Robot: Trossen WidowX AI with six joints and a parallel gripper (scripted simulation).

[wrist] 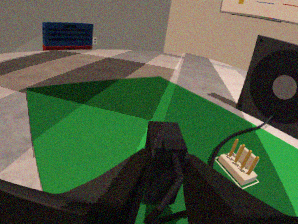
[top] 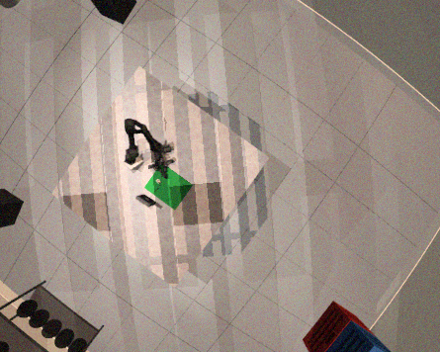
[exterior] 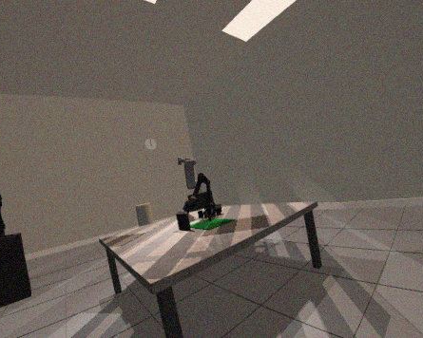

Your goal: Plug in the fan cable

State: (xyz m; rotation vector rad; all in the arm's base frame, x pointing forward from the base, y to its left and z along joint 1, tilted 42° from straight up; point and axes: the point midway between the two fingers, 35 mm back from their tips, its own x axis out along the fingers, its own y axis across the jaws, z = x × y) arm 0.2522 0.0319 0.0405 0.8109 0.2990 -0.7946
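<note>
The green board [top: 180,192] [exterior: 220,223] [wrist: 85,150] lies flat on the table. Its pale four-pin header [top: 158,181] [wrist: 239,169] stands with bare pins upright. The black fan [top: 145,200] [exterior: 183,221] [wrist: 261,80] stands beside the board. My gripper [top: 164,173] [exterior: 209,218] [wrist: 166,159] is shut on the black plug [wrist: 163,132]. In the wrist view the plug is left of the header and apart from it; its height over the board is hard to tell. The cable [wrist: 235,136] runs from the fan past the header and behind my right finger. The plug's underside is hidden.
The striped light and shadow fall across the table [top: 133,222] [exterior: 176,266]. The fan stands near the header's side of the board. A red and blue container [top: 348,331] [wrist: 67,36] is far off on the floor. A dark pedestal [exterior: 7,271] stands away from the table.
</note>
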